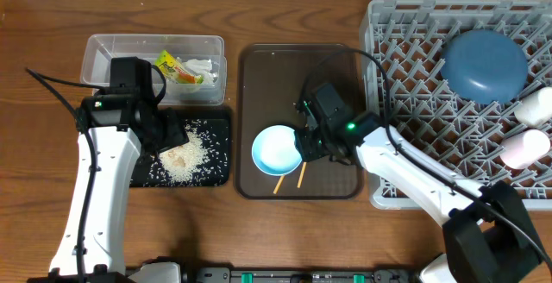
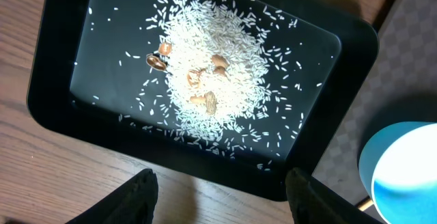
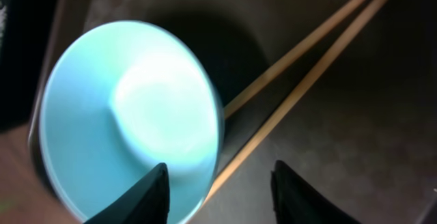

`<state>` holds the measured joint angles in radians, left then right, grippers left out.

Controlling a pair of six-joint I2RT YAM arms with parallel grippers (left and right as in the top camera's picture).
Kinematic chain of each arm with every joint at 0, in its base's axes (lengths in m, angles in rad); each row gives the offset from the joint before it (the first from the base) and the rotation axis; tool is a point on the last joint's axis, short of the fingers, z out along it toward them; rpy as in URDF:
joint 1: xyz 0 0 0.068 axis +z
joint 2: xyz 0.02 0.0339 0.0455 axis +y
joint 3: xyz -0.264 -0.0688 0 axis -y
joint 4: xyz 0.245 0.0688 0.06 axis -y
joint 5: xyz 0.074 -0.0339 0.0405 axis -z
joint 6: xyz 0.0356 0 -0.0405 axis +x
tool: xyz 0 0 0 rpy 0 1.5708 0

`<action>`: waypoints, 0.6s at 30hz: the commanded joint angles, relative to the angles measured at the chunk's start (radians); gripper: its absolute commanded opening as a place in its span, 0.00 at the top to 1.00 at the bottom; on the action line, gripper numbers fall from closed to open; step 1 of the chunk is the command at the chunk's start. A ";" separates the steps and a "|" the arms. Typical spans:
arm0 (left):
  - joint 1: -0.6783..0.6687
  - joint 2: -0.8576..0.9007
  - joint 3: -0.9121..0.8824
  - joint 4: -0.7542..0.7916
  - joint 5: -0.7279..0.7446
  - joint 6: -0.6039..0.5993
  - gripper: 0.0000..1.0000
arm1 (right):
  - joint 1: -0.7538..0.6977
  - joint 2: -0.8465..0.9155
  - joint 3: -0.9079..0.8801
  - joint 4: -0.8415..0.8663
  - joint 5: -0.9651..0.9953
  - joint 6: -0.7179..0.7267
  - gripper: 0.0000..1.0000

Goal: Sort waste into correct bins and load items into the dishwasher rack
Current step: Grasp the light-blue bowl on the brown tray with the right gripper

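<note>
The clear tub [image 1: 129,59] holds the wrapper [image 1: 172,67] and tissue [image 1: 200,66]. Below it the left gripper [image 2: 218,197] hovers over the black tray [image 2: 54,80] of rice scraps [image 2: 212,67], jaws wide apart and empty. On the brown tray [image 1: 259,67] the bowl [image 1: 277,149] sits partly over the chopsticks [image 3: 307,67]. The right gripper [image 3: 222,183] straddles the bowl's rim, jaws partly open, gripping nothing. The plate [image 1: 485,63], cream cup [image 1: 539,106] and pink cup [image 1: 526,149] sit in the rack [image 1: 405,102].

Glossy black plastic tray [image 2: 356,74], smooth wooden chopsticks [image 3: 307,44].

White arm links [image 1: 90,179], black joints [image 1: 129,76], looping black cables [image 1: 52,86], green lights [image 1: 351,128], black claw fingers [image 2: 130,200]
</note>
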<state>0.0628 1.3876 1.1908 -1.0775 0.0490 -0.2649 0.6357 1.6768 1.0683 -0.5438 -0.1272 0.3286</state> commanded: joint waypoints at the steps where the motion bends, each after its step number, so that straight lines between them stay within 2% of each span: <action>1: 0.004 0.003 0.005 -0.007 -0.005 -0.006 0.37 | 0.016 0.021 -0.037 0.034 0.060 0.111 0.60; 4: 0.004 0.003 0.005 -0.007 -0.005 -0.006 0.37 | 0.019 0.040 -0.041 0.042 0.060 0.131 0.68; 8: 0.004 0.003 0.005 -0.006 -0.005 -0.006 0.37 | 0.019 0.061 -0.041 0.056 0.060 0.131 0.74; 13: 0.004 0.003 0.005 -0.006 -0.005 -0.006 0.37 | 0.020 0.076 -0.041 0.054 0.060 0.132 0.88; 18: 0.004 0.003 0.005 -0.006 -0.005 -0.006 0.36 | 0.019 0.076 -0.040 0.073 0.060 0.150 0.99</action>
<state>0.0628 1.3876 1.1908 -1.0775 0.0490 -0.2649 0.6380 1.7435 1.0328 -0.4816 -0.0780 0.4606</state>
